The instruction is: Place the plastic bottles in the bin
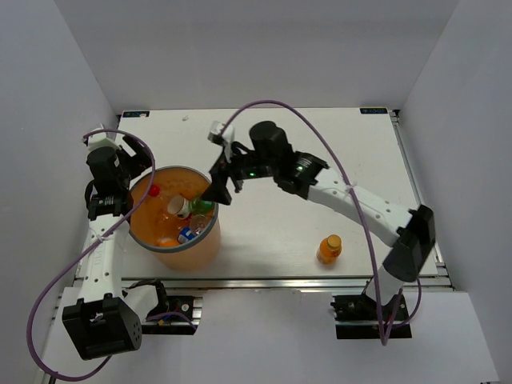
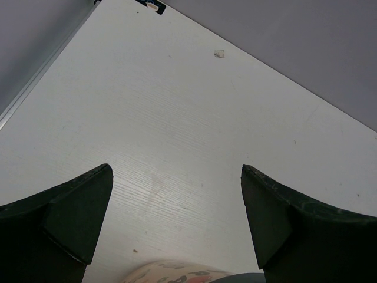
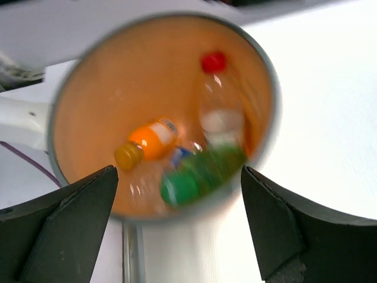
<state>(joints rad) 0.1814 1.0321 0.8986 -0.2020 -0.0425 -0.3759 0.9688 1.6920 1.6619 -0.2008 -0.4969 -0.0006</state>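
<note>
While most of the small plastic bottles are lying inside the bin, one squat orange plastic bottle (image 1: 329, 249) with an orange cap is standing upright on the white surface (image 1: 272, 240) close to the near edge, well apart from everything else and inward of the right arm's base. Further in on the left side, the large round orange bin (image 1: 189, 254) with its grey rim is sitting beside the left arm. It is holding a clear bottle with a red cap (image 3: 215, 88), a second squat orange bottle (image 3: 150, 140), a green bottle (image 3: 200, 175) near the rim, and a glimpse of a blue label (image 3: 177, 154) between them. The right wrist view is blurring finer detail. The right hand (image 1: 218, 190) is hovering over the bin's right rim with its fingers spread wide and nothing between them. The left hand (image 2: 177, 171) is hanging at the bin's far left side, likewise spread and carrying nothing, facing bare surface toward the far edge. Judging by this, the right arm is at the release step over the bin, and one bottle is waiting outside. The next move is calling for the right arm to swing toward the near edge, come down over the lone orange bottle with fingers wide, and close around its body below the cap. Being squat and round, it is likely to tip or skid if nudged off-centre.
</note>
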